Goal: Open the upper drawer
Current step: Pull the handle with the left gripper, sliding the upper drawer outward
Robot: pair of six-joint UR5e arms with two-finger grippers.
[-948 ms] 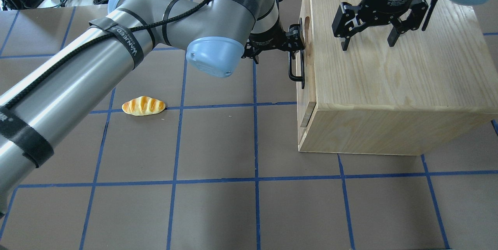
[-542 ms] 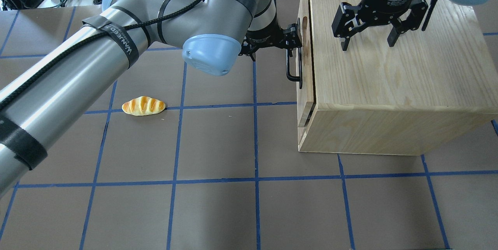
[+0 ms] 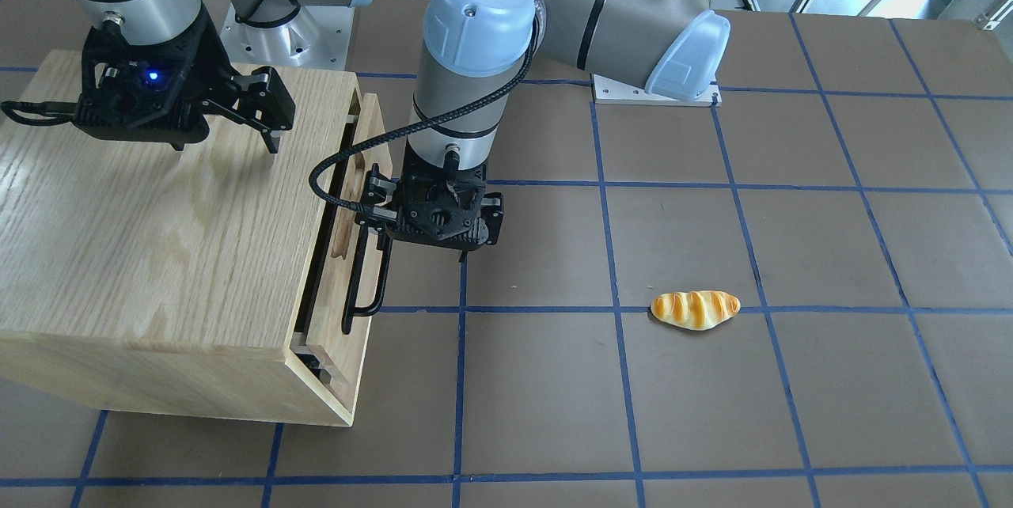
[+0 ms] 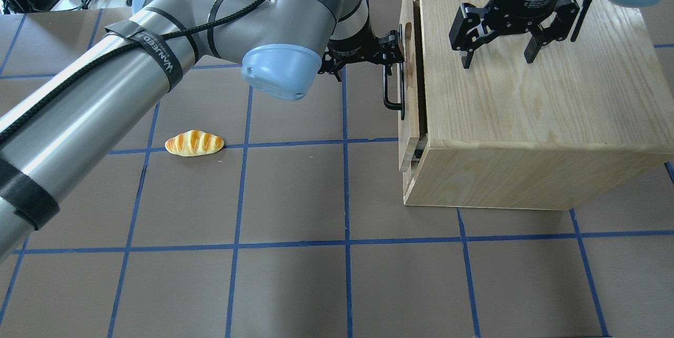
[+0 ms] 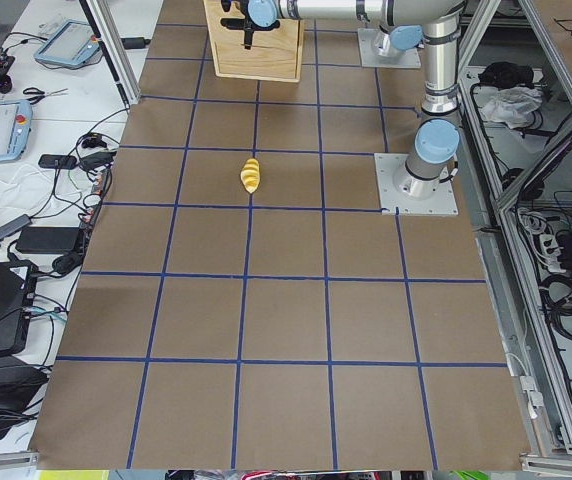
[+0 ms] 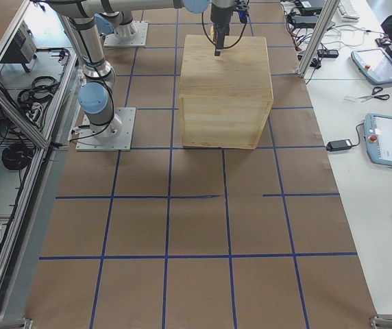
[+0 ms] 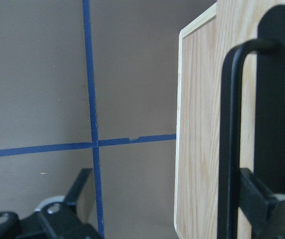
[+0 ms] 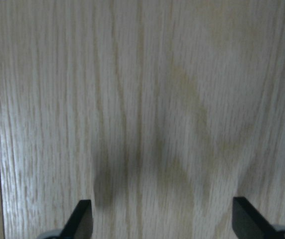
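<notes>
Overhead exterior, near ground: a bread roll lies alone on the brown table, well apart from everything else.
Drawer position: the upper drawer sits at the top of the oak cabinet. It is pulled out a little, with a dark gap between its front panel and the cabinet edge.
Handle: the black bar handle runs along the panel, below the slot cut-out.
Left arm: the left gripper is at the far end of the handle. In the wrist view its jaws stand apart, one finger tucked behind the bar and touching it, the other finger well clear over the table.
Right arm: the right gripper hovers over the cabinet top behind the drawer front, jaws spread wide and holding nothing.
</notes>
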